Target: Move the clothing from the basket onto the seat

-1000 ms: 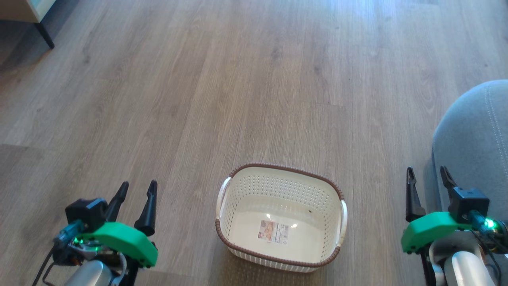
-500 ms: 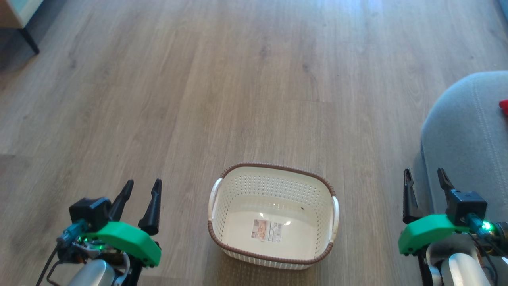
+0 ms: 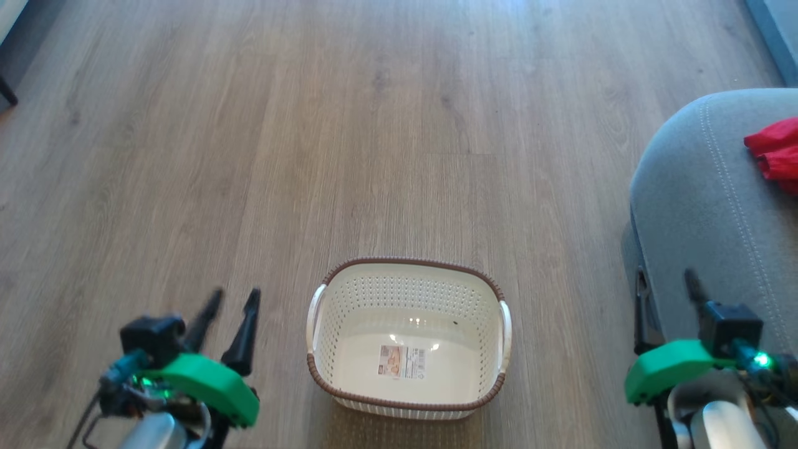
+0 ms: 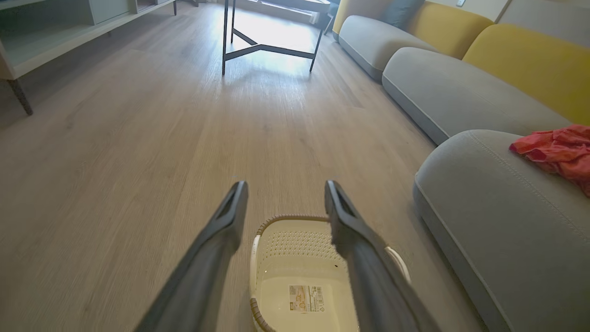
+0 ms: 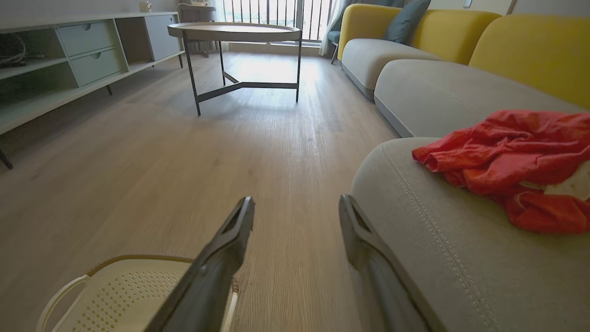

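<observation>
The cream basket (image 3: 336, 390) (image 4: 258, 276) (image 5: 115, 276) stands on the wood floor, and nothing but its label sticker lies inside. Red clothing (image 3: 776, 153) (image 4: 553, 150) (image 5: 516, 161) lies crumpled on the grey seat (image 3: 698, 206) (image 4: 498, 216) (image 5: 442, 240) at the right; a white part shows in the right wrist view. My left gripper (image 3: 232, 298) (image 4: 283, 189) is open, to the left of the basket. My right gripper (image 3: 666, 277) (image 5: 297, 205) is open beside the seat's front corner. Neither holds anything.
A round metal-legged side table (image 5: 235, 32) stands farther down the room. A low cabinet (image 5: 55, 60) runs along the left wall. More grey cushions (image 5: 442, 92) with yellow backrests (image 5: 530, 50) extend along the right. Open wood floor (image 3: 312, 156) lies ahead of the basket.
The head camera has turned right: basket and floor slide left in the picture, and more of the seat with the red clothing has come into view. Both grippers have begun to close.
</observation>
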